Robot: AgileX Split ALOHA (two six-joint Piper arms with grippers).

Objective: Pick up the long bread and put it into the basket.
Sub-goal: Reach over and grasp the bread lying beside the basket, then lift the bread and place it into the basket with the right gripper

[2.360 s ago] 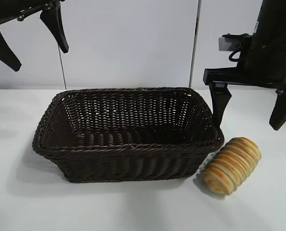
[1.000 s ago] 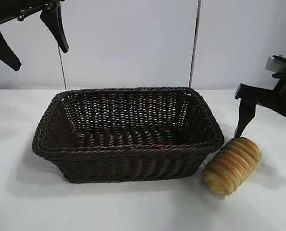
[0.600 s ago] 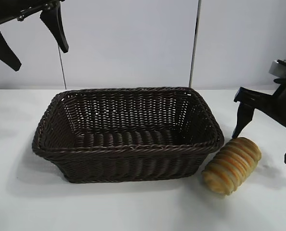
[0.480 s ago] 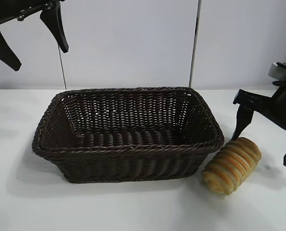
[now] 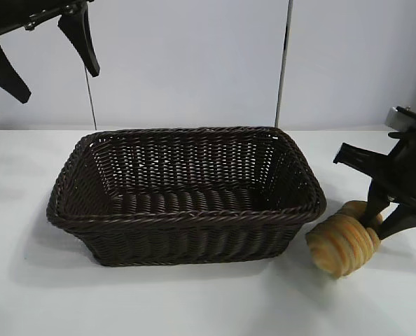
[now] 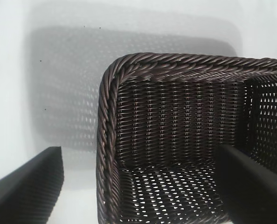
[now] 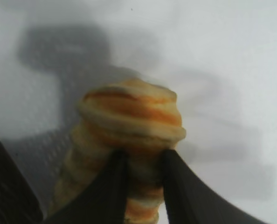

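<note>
Right gripper [image 5: 381, 218]: low at the right edge of the scene, its two dark fingers [image 7: 106, 191] pinched onto the long bread.
Long bread [image 5: 342, 241]: on the white table [image 5: 194, 301], just right of the basket's near right corner, outside it. Golden-brown with pale and orange ridges. The fingers clamp its far part, and its rounded near end points toward the camera.
Basket [image 5: 187, 218]: large dark brown wicker, rectangular, with a braided rim and sloping sides. It sits in the middle of the table, left of the bread. Whether bread and basket touch cannot be told.
In the way: the basket's right wall and rim stand between the bread and the basket's inside.
Left gripper [image 5: 43, 52]: raised at the upper left, above and behind the basket's left end, fingers spread wide apart, holding nothing.
Right wrist view only: the fingers [image 7: 180, 193] press into the bread [image 7: 134, 116] from both sides with only a narrow strip of it between them.
Left wrist view only: the woven floor inside the basket [image 6: 106, 116] near one corner, with nothing lying on the part that shows.
</note>
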